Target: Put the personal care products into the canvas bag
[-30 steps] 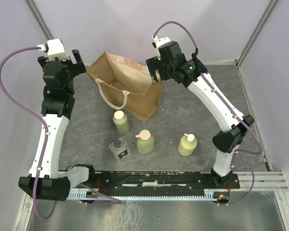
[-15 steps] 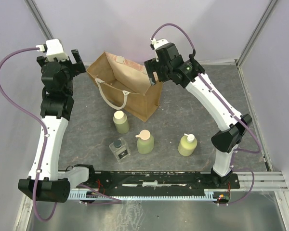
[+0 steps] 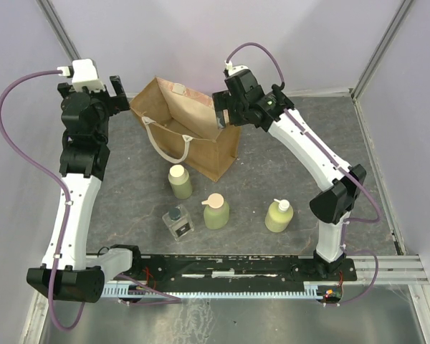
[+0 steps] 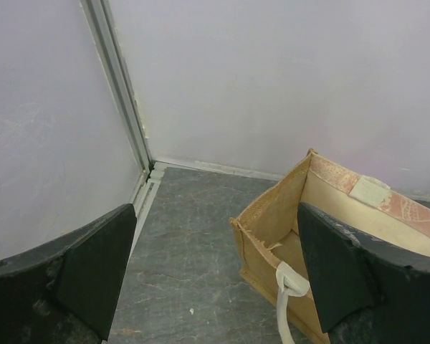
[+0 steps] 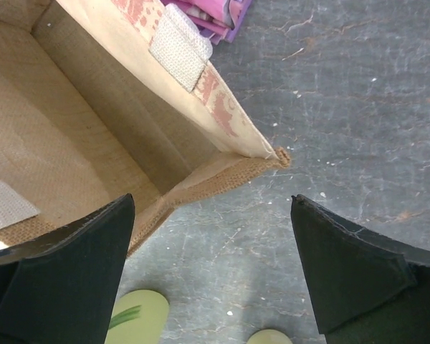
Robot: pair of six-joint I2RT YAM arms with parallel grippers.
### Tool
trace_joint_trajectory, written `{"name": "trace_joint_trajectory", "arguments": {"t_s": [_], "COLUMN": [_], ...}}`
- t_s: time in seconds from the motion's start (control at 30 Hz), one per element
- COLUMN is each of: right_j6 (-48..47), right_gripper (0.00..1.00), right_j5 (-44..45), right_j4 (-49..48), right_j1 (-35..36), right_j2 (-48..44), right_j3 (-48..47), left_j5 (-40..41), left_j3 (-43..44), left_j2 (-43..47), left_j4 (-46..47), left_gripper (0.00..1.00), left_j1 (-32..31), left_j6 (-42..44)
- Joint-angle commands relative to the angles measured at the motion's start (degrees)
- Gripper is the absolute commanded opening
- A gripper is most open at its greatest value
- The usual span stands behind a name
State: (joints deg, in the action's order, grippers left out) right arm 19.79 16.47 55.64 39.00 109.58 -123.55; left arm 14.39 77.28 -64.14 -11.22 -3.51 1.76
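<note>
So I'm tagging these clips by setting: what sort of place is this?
Probably a robot lab test cell, not a home: plain pale walls joined by metal frame posts, a grey tabletop, and a mounting rail at its near edge carrying two robot arms.

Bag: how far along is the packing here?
Done: nothing; all five products are outside the bag. In hand: nothing; left gripper and right gripper are open and empty, the right one over the bag's corner. Left: capped green bottle, middle green bottle, pump bottle, clear bottle, purple packet.
</note>
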Motion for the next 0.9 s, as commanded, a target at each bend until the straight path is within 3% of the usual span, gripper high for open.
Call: {"name": "trace_joint_trajectory", "arguments": {"t_s": [0.0,0.13,0.3,0.4,0.67,0.87], "right_j6": [4.5,4.8,3.7,1.1,-9.1,-14.9], "right_gripper": [0.95,0.74,0.26,0.02,0.0,0.0], "right_j5": [-1.1,-3.0,-4.9,-1.1,4.8,3.7], "right_j4": [-5.5,-4.8,-1.3,1.8,12.3,14.2], "right_j1": [0.4,0.4,0.4,0.4,-2.2,-6.9], "right_j2": [1.2,4.5,7.0,6.8,4.8,-1.9], "right_j3": [3.2,3.5,2.4,0.6,-3.9,4.8], "left_j5": [-3.0,-4.1,-5.7,-7.8,-22.5,-25.6], "left_j3": [0.0,-0.2,-0.8,-1.0,1.2,7.7], "left_j2": [-0.4,-1.3,-2.3,-2.8,-6.2,-15.3], "left_j4": [1.8,1.9,2.5,2.8,2.4,-3.8], "left_gripper": [1.0,1.0,1.0,1.0,0.99,0.99], "left_j1": [0.0,0.0,0.0,0.0,-0.8,-6.2], "left_j6": [2.9,3.2,3.2,2.9,1.2,5.2]}}
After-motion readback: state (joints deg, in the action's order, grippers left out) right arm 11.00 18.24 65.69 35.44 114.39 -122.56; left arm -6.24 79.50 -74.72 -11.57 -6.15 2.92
